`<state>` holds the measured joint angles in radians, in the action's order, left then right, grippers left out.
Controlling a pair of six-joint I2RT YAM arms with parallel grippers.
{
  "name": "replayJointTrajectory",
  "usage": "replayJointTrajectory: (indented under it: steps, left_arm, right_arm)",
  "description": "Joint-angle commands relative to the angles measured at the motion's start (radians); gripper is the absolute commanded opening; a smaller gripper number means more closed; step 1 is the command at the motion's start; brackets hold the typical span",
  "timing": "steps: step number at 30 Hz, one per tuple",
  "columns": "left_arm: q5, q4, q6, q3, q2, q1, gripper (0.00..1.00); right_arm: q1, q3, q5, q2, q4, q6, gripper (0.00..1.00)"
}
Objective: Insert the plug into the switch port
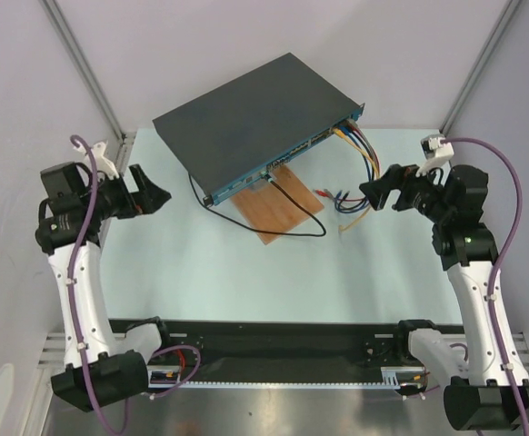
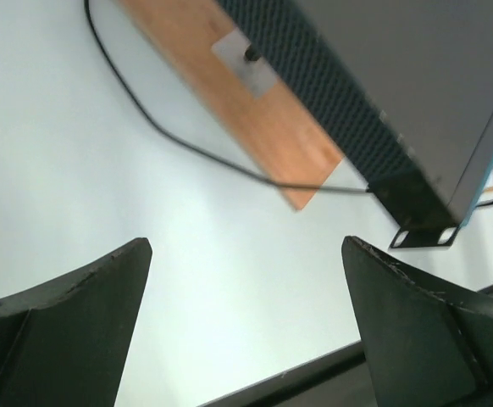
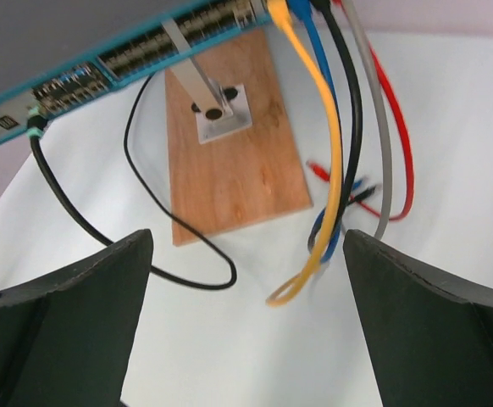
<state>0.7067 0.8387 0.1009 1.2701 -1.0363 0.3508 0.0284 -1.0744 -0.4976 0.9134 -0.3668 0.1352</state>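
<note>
Both the left gripper [image 2: 246,248] and right gripper [image 3: 246,239] gape empty while the plug [image 3: 35,125] sits in the end switch port [image 3: 31,112] (depth unclear), so a finger snagging its slack black cable [image 3: 64,203] could tug it out.

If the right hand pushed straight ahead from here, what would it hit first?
The right hand would most likely meet the cables hanging from the switch, short of the wooden board; depth is unclear.

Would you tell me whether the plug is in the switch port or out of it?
In, it appears: the right wrist view shows the plug seated in the switch port, with nothing holding it.
</note>
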Motion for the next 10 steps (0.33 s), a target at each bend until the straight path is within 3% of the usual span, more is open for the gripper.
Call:
replayJointTrajectory:
  steps: [1,10]
  left_arm:
    - [-0.137,0.117,-0.203,0.025,0.061,-0.039,1.0]
    - [-0.308,0.08,-0.234,-0.049,0.15,-0.188,1.0]
  right_arm:
    - [-0.021,0.037,-0.064,-0.038,-0.009,0.052,1.0]
    - [-0.067,0.037,-0.105,-0.027,-0.015,0.063,1.0]
